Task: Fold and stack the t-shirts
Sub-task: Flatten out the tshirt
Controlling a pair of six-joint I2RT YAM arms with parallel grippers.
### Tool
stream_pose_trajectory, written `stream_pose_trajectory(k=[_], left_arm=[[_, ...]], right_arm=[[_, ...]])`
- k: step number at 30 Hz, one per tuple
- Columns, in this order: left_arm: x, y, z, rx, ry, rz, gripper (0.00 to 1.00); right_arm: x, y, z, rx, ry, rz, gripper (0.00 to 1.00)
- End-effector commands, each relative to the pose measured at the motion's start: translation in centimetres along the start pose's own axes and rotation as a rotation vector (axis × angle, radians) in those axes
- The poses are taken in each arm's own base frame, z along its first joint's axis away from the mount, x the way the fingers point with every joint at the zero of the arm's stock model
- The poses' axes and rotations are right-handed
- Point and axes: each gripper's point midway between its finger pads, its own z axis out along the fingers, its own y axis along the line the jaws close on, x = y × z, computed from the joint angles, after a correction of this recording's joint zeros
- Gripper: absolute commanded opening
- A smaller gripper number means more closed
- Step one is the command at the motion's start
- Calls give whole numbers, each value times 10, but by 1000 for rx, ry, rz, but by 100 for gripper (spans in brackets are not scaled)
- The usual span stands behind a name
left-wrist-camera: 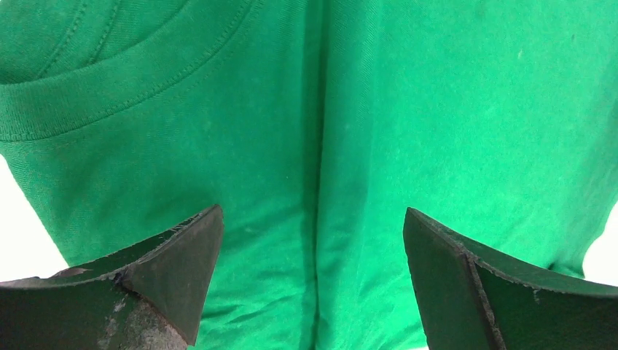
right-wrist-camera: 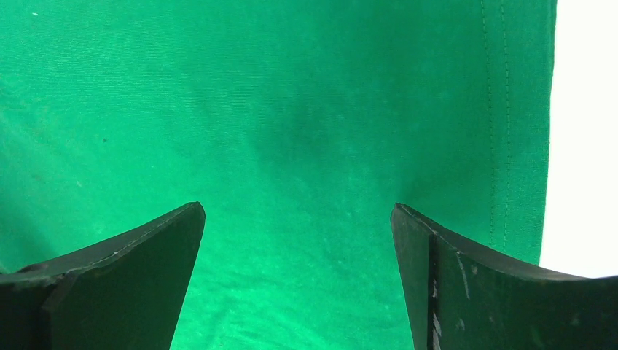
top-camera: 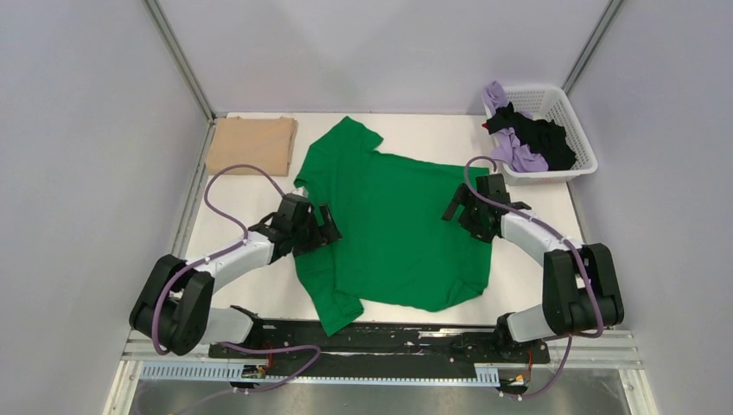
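Observation:
The bright green t-shirt (top-camera: 393,225) lies spread flat on the white table, collar end to the left, hem to the right. My left gripper (top-camera: 321,226) is open over the collar area; in the left wrist view (left-wrist-camera: 312,226) creased green cloth fills the space between its fingers. My right gripper (top-camera: 464,212) is open over the hem side; the right wrist view (right-wrist-camera: 297,219) shows the stitched hem at right. A folded tan t-shirt (top-camera: 252,144) lies at the back left. Lilac (top-camera: 506,130) and black (top-camera: 543,138) t-shirts sit crumpled in the basket.
A white plastic lattice basket (top-camera: 570,117) stands at the back right corner. Grey walls enclose the table on three sides. The arm bases and a black rail run along the near edge.

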Motion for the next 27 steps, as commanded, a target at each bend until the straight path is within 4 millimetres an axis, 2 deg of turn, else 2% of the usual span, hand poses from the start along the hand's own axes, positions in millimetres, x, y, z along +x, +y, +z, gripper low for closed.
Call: stream_pose_trajectory(k=[1, 5, 6, 12, 16, 20, 22, 26, 27], left_arm=[[-5, 16, 11, -55, -32, -128, 100], [-4, 52, 5, -171, -20, -233, 100], [-3, 66, 1, -232, -23, -251, 100], [-37, 96, -37, -408, -162, -223, 100], [-60, 109, -53, -477, -218, -208, 100], [-81, 101, -55, -450, -246, -171, 100], [-91, 82, -55, -379, -238, -154, 100], [-72, 54, -49, -205, -140, -137, 100], [-62, 39, -48, -122, -90, -133, 100]], right_arm=[[-2, -5, 8, 24, -12, 28, 100], [1, -11, 13, 45, 1, 37, 100], [1, -12, 14, 50, 3, 40, 100], [4, -17, 20, 72, 23, 51, 100], [-2, -25, 24, 106, 7, 54, 100], [-16, -20, 24, 97, -17, 47, 100], [-25, -13, 20, 81, -35, 45, 100], [-36, 0, 3, 39, -66, 38, 100], [-35, 5, -6, 16, -65, 32, 100]])
